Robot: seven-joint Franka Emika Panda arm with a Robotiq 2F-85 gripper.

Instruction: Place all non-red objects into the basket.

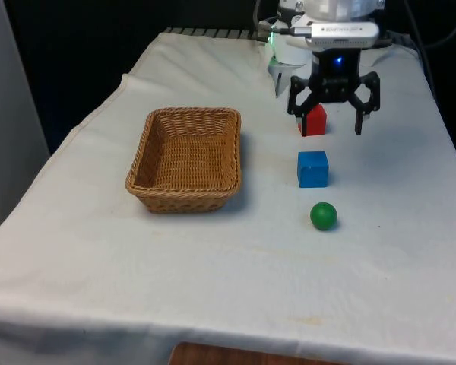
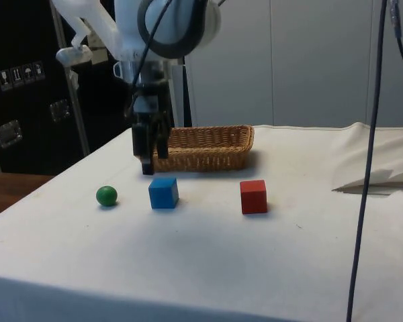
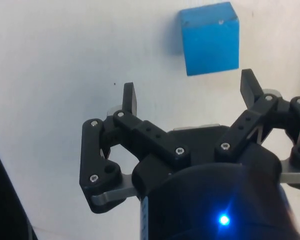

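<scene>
A blue cube (image 1: 312, 168) (image 2: 164, 192) (image 3: 210, 44) lies on the white cloth between a red cube (image 1: 315, 121) (image 2: 253, 196) and a green ball (image 1: 324, 215) (image 2: 107, 196). The three form a row beside the wicker basket (image 1: 182, 199) (image 2: 208, 159), which holds nothing. My gripper (image 1: 327, 119) (image 2: 154, 161) (image 3: 190, 92) hangs open above the cloth, close to the blue cube and not touching it. Nothing is between its fingers. In the front view it partly covers the red cube.
The cloth is rumpled into a fold (image 2: 376, 178) at the side view's right. A dark cable (image 2: 364, 188) hangs down in front of the side camera. The cloth's edge lies well away from the cubes on the front view's right.
</scene>
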